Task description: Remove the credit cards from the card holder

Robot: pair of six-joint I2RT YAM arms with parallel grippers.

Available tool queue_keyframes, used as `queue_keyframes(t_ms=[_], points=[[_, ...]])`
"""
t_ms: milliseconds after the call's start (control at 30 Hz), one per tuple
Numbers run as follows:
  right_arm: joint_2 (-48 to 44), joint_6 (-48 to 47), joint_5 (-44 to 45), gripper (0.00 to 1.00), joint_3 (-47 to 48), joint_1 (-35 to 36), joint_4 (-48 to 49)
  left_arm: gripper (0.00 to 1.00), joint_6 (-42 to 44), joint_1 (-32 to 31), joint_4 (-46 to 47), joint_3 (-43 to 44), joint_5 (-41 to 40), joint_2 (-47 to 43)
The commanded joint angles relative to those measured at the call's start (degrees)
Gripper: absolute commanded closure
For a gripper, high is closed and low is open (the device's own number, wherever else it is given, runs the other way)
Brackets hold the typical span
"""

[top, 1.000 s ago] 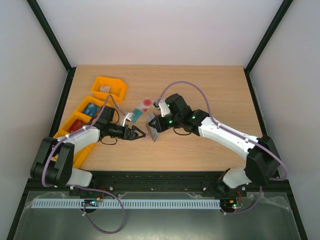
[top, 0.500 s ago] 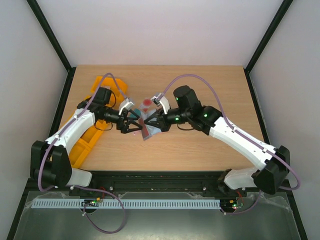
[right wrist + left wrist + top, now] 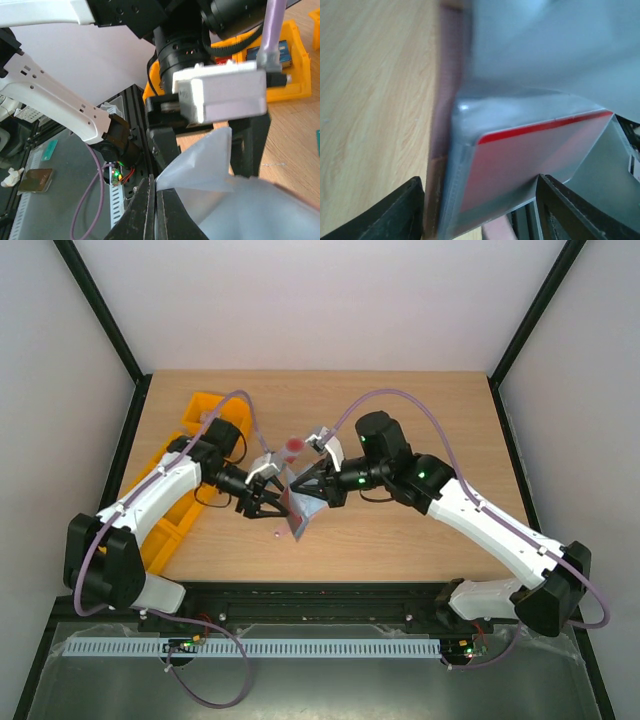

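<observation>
Card holder (image 3: 296, 514) sat right between the two sets of jaws. Right gripper (image 3: 155, 202) was clamped tight on its grey flap. Left gripper (image 3: 479, 200) straddled the pocket holding a red card (image 3: 520, 155); pressing it or not, couldn't tell. Beyond the jaws, a pale card (image 3: 292, 447) lay on the table (image 3: 420, 420).

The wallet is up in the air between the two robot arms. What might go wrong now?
1. The left gripper has its fingers on both sides of the whole wallet, not just the red-edged card inside. Closing there may pinch the pocket and tug the wallet instead of sliding the card out.
2. The right gripper pinches only a thin edge of the wallet above the table. A hard tug might pull it free and drop it.
</observation>
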Motion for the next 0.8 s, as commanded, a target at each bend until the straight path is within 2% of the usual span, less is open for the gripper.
queue_keyframes(t_ms=[0,100,200,500,600,767], points=[[-2.05,-1.30,-0.73,0.98,1.15,-0.14,0.56,0.43,7.51,-3.21,-6.24,1.31,4.01,0.03],[-2.96,-1.63,1.31,0.98,0.43,-0.14,0.64,0.60,7.98,-3.25,-7.86,1.81,4.15,0.14],[-4.07,-1.18,2.46,0.98,-1.40,-0.10,1.97,0.66,8.25,-3.25,-9.25,1.99,4.77,0.09],[-4.74,-2.63,1.44,0.98,-0.69,-0.13,0.80,0.42,10.08,-3.17,-12.11,4.93,5.77,1.16],[-4.87,-3.23,0.64,0.98,-0.24,-0.12,0.57,0.20,9.22,-3.17,-11.01,5.24,5.17,1.41],[-4.83,-3.43,-0.55,0.98,0.26,-0.11,0.47,0.13,5.11,-2.56,-6.85,6.00,-0.27,3.50]])
